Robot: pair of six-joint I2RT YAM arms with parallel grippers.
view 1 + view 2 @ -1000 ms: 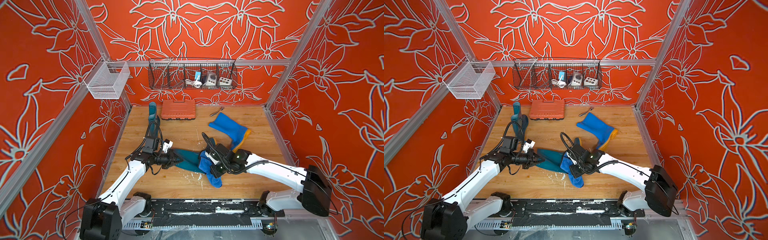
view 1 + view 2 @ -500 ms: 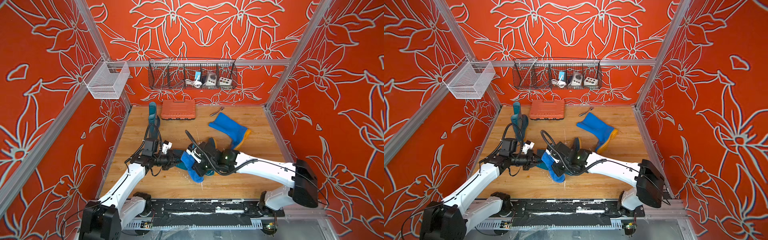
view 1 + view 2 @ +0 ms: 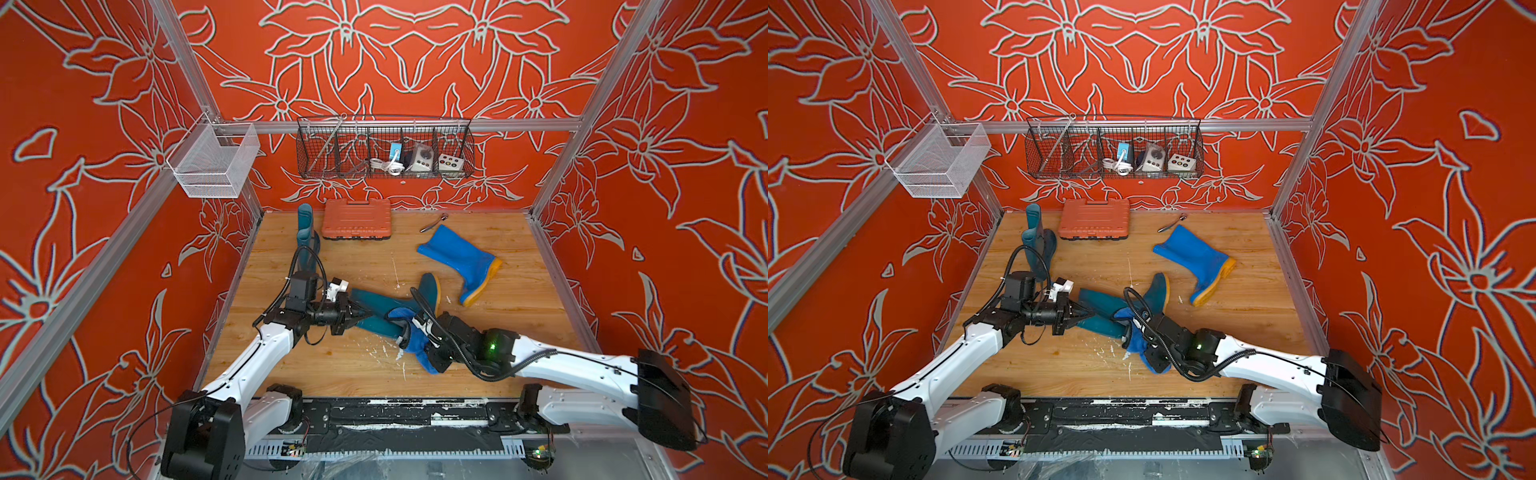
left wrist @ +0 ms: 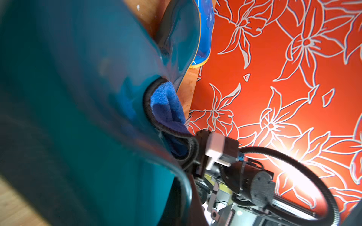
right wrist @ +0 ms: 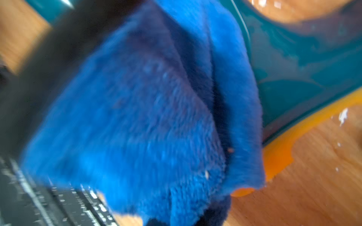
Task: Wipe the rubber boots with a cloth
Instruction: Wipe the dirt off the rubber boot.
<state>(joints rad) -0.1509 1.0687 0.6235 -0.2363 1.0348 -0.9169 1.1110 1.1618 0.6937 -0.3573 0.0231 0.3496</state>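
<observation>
- Centrally, the cloth, bright blue and fuzzy with black edging, drapes over the ankle of the lying dark teal boot and hangs down toward the tabletop. It fills most of the right wrist view.
- The right hand is clamped tight on the cloth, with its fingers buried in the folds, and sits against the boot's ankle.
- That boot lies on its side near the middle of the tabletop. Its shaft opening faces the left arm, and its foot is turned toward the back wall with the yellow-orange sole edge showing.
- The left hand is fully closed at the shaft opening, pinching the boot's rim. In the left wrist view, glossy teal rubber fills about the left half of the frame right up against the camera.
- The standing dark teal boot is upright in the back left corner, just beside the orange ribbed case.
- The bright blue boot lies on its side toward the back right, well apart from both hands.
- White flecks dot the wood near the cloth.
</observation>
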